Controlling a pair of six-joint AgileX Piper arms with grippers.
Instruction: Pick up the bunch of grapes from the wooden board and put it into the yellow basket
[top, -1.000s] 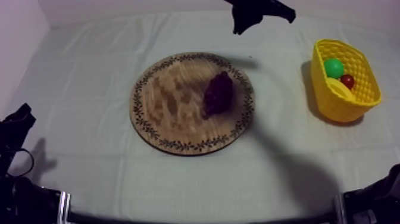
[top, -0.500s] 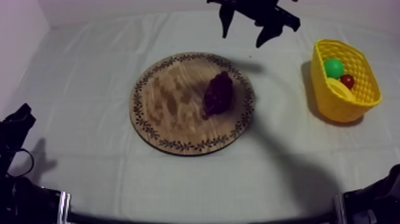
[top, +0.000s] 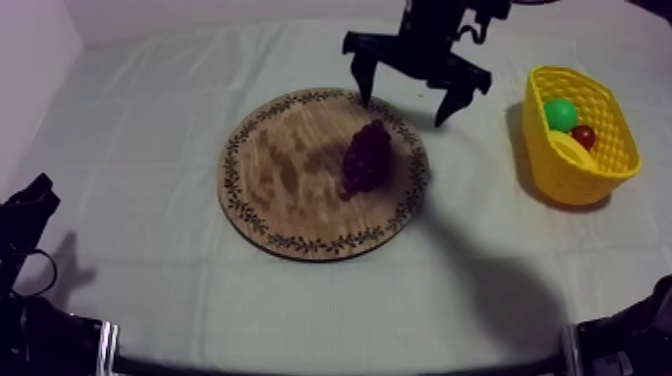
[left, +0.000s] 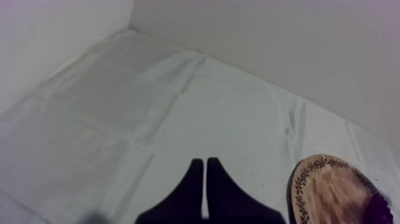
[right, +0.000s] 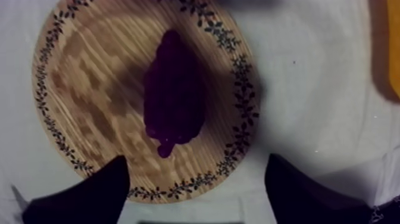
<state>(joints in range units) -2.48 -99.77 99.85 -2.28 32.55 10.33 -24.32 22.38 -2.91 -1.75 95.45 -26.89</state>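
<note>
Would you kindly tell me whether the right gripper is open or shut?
Open: the right gripper has its fingers wide apart, nothing between them, above the bunch of grapes.

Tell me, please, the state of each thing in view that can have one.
Round wooden board with patterned rim: flat on the grey-white cloth.
Dark purple bunch of grapes: lying on the board, ungrasped.
Right black two-fingered tool: open, above the board's far rim.
Left black two-fingered tool: shut, empty.
Yellow basket: upright, holding a green fruit and a small red fruit.
</note>
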